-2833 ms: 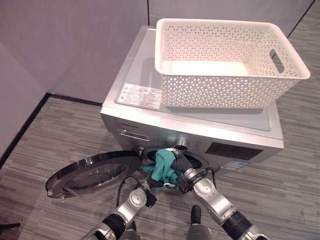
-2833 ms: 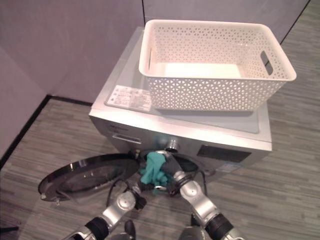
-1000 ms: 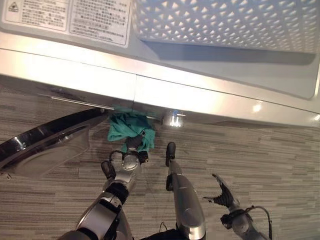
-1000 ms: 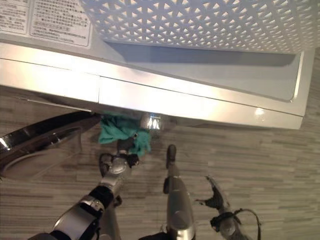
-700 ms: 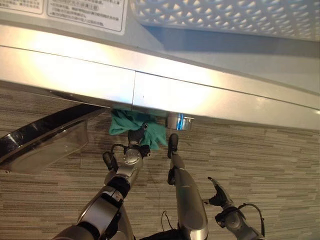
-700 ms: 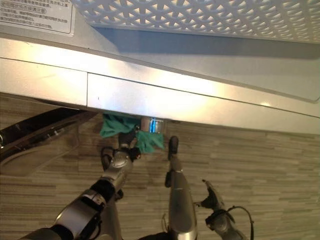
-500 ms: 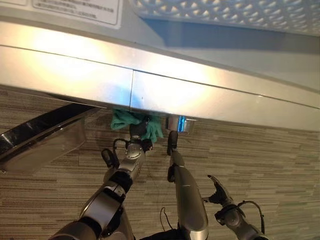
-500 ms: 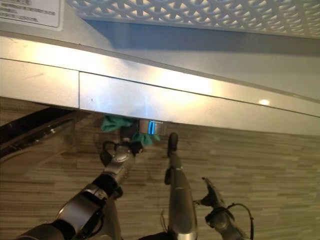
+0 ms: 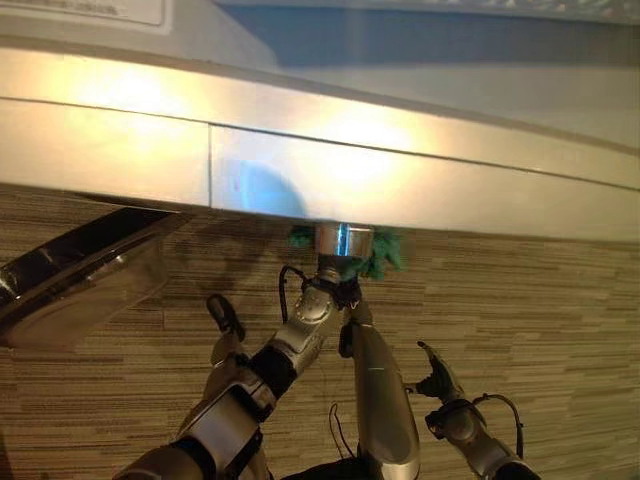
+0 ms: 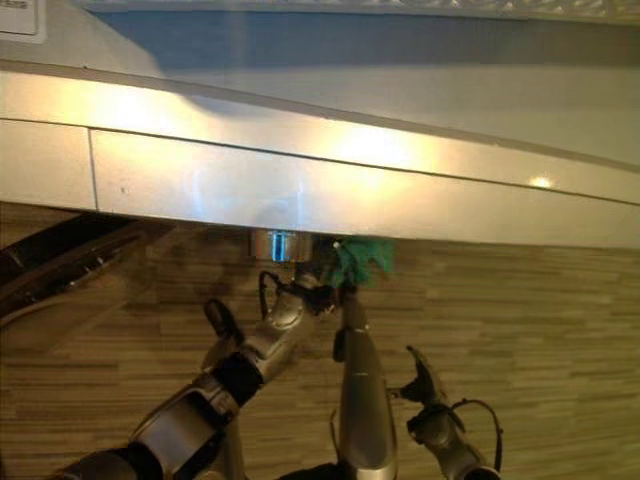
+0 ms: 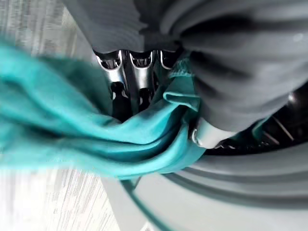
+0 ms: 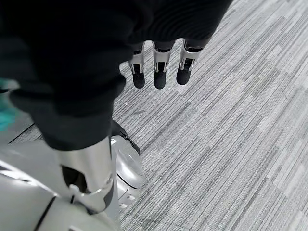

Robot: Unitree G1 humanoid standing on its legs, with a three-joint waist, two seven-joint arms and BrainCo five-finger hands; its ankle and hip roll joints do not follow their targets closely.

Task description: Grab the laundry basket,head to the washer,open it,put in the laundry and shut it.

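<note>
Floor (image 12: 231,139): grey-brown striped carpet, stripes running across both eye views. Washer (image 9: 400,180) stands directly on floor, silver front panel and flat top filling upper part of eye views. Washer door (image 9: 80,275) swung open at washer's left, dark glass with metal rim, held above floor. Teal laundry (image 10: 362,260) hangs at washer's opening under front edge, clear of floor.

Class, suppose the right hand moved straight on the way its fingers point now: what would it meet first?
Probably the grey striped floor: the right hand hangs open, its fingers aimed at bare carpet, with nothing visible between.
</note>
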